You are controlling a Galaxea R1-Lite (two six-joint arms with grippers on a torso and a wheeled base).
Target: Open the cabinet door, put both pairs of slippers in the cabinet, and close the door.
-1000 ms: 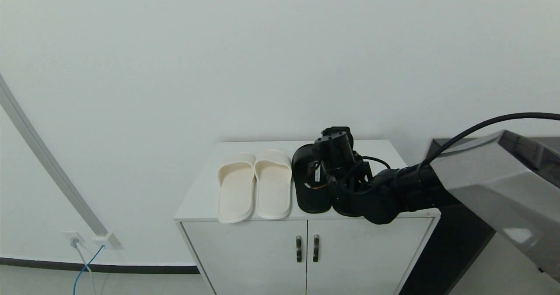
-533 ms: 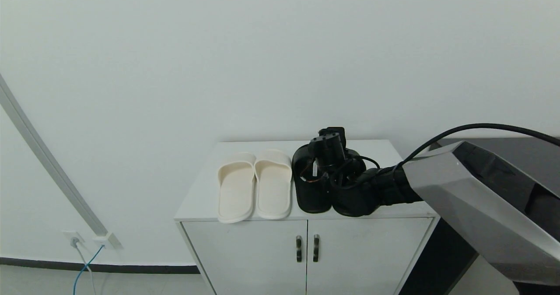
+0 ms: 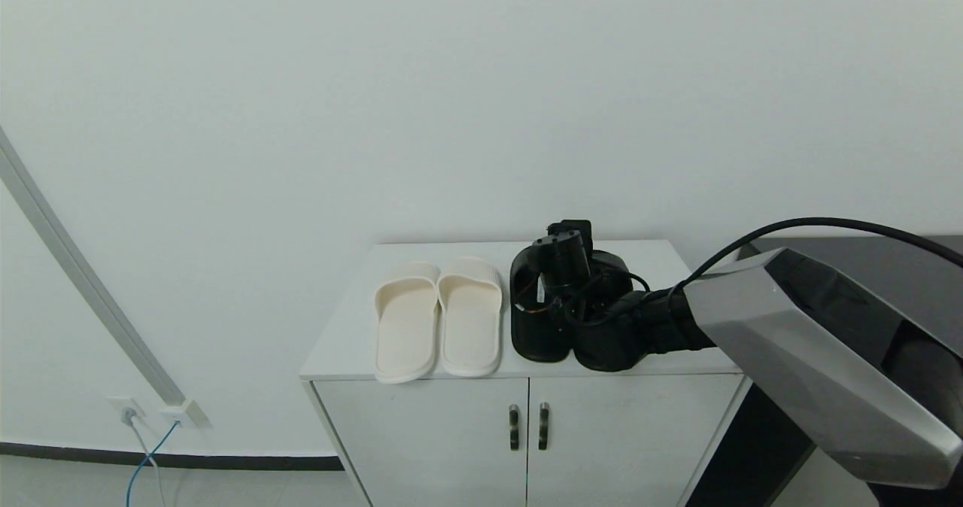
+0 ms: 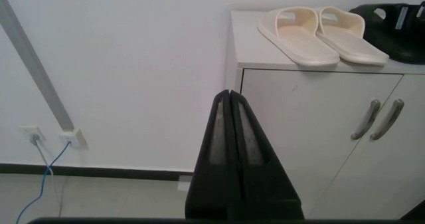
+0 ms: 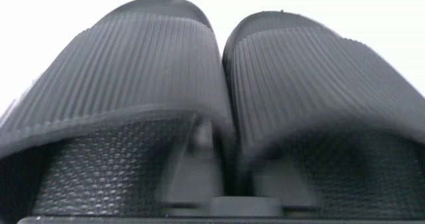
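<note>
My right gripper (image 5: 222, 184) has pushed in and now pinches the black slippers (image 3: 536, 338) together on top of the cabinet (image 3: 338, 341). Pair's grabbed, but the doors are still closed, lol.

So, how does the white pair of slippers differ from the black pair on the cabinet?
Colour: the white pair is cream, the black pair black.
Contact: the white pair lies free; the right claw grips the black pair, one finger under each strap.
Place: the white pair is left of the black pair.
Both lie on the cabinet, toes toward the wall.
</note>
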